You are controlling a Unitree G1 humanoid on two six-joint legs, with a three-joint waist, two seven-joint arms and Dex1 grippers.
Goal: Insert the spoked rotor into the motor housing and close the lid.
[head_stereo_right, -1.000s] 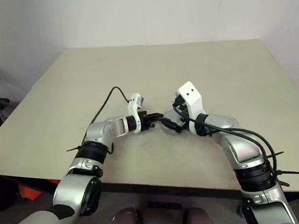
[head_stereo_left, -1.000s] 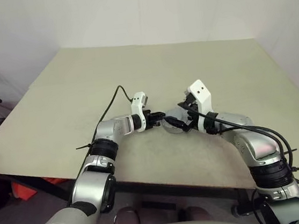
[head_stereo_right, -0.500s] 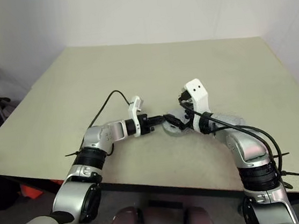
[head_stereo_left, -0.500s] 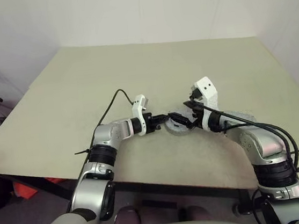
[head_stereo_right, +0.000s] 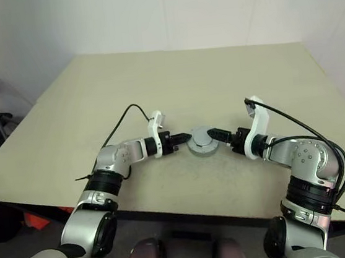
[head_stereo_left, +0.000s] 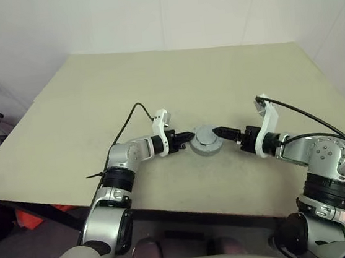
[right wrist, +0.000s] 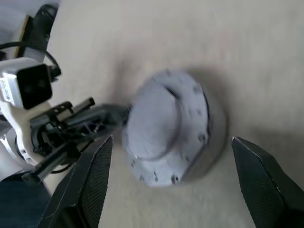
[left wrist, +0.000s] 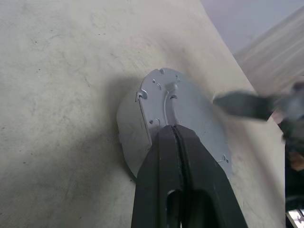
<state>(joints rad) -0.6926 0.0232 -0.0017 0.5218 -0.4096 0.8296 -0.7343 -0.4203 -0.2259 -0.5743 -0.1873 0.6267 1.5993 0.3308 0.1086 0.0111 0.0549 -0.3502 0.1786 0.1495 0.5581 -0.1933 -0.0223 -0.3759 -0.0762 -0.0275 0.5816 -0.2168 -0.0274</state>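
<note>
Left gripper [left wrist: 176,129]: fingers pressed together, nothing pinched between them; the tips rest on or just over the near edge of the lid [left wrist: 183,111]. Contact cannot be confirmed from the wrist view.

Right gripper [head_stereo_left: 221,132]: jaws spread wide, empty. In the right wrist view the two fingers [right wrist: 90,183] stand well apart on either side of the assembly without touching it.

Lid is seated on the housing [right wrist: 213,137], whose rim shows as a lower step around the lid's edge. The stack sits on the counter [head_stereo_left: 217,80] between the two grippers. The rotor is not visible; it is judged to be inside, under the lid, but this cannot be checked.

Handling, judged:
- Lid and housing are rigid metal, small but dense for their size; no give under the fingers.
- Surfaces are smooth and bare, so a pinch on the flat top is expected to slip; the stack may also slide on the counter if pushed from one side only.
- Best hold: across the outer rim, opposite sides, with wide jaws.
- The coils inside are judged the fragile part; a tilted lid should be pressed down evenly, not forced.
</note>
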